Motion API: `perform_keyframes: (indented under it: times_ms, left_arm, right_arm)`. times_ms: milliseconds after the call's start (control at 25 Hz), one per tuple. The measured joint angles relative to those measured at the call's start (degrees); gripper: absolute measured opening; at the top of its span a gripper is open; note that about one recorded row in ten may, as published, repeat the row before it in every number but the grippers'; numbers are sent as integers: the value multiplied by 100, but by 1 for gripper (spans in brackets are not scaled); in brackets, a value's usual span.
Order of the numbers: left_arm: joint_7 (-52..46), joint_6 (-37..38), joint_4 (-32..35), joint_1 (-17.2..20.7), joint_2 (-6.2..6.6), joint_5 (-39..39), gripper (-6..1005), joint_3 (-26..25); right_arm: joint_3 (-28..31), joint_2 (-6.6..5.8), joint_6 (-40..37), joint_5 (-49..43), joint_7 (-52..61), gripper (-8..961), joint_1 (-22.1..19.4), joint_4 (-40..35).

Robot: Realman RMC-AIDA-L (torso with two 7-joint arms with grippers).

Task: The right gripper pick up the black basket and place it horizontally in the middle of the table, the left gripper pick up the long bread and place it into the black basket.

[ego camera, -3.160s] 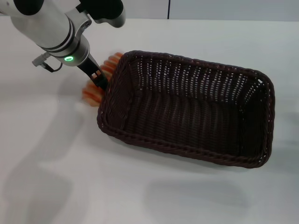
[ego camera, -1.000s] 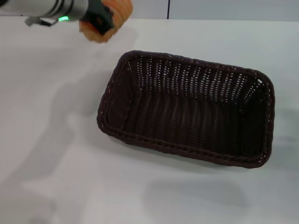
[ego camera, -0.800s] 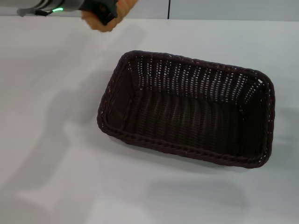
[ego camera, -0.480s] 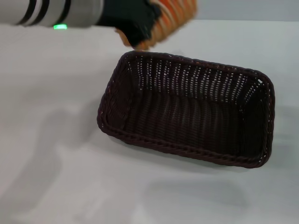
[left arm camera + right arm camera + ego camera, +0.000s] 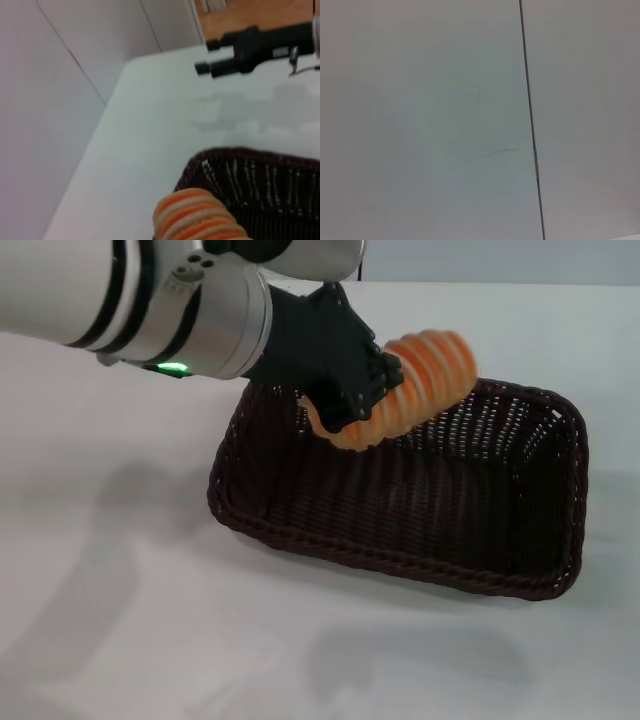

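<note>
Since the black basket point(image 5: 400, 485) is already lying flat and lengthwise near the middle of the table point(image 5: 120, 570), the first half of the task is looking done. The second half is underway but not finished: the left gripper point(image 5: 355, 390) is clamping the middle of the long bread point(image 5: 420, 380), holding it in the air, tilted, over the basket's far-left part. The bread is not touching the basket floor as far as the head view is showing, so lowering and letting go is what is remaining.

The head view is giving the whole basket, the grip on the bread and the silver arm with its green ring. It is not showing the right gripper at all.

The left wrist view is adding that: the right gripper point(image 5: 210, 62) is sitting well apart from the basket at the far side of the table, holding nothing, though whether its fingers are parted cannot be told from here. That view is also showing one end of the bread above a corner of the basket rim.

The right wrist view is showing only a blank wall with a seam, nothing of the task.
</note>
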Motion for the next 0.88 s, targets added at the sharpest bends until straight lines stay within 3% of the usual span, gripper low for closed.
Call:
perform_keyframes:
  times_ms: [80,240,440,480,520,720,880]
  left_arm:
    - [-51,139,458,-175,7,6,22,-21]
    - [-2,234,532,-166,6,-3,75,-25]
    - [97,409,684,-178,14,10,226,-105]
    - [59,1034,757,-103,4,354,264,-217]
    - [59,1034,757,-103,4,354,302,-217]
    - [-578,4432,1756,105,-16,2099,486,-538]
    - [-835,7105,3410,-98,0,2339,615,-1020]
  right_arm:
    - [4,5,-34,-47,-6,785,-20,-26]
    - [10,15,-61,-92,-12,784,-40,-47]
    - [10,21,-68,-96,-14,784,-44,-46]
    - [10,20,-69,-97,-14,785,-36,-45]
    - [10,19,-70,-98,-14,785,-23,-36]
    - [24,-2,-218,-100,-14,785,42,-11]
    - [70,-4,-270,-101,-14,785,79,51]
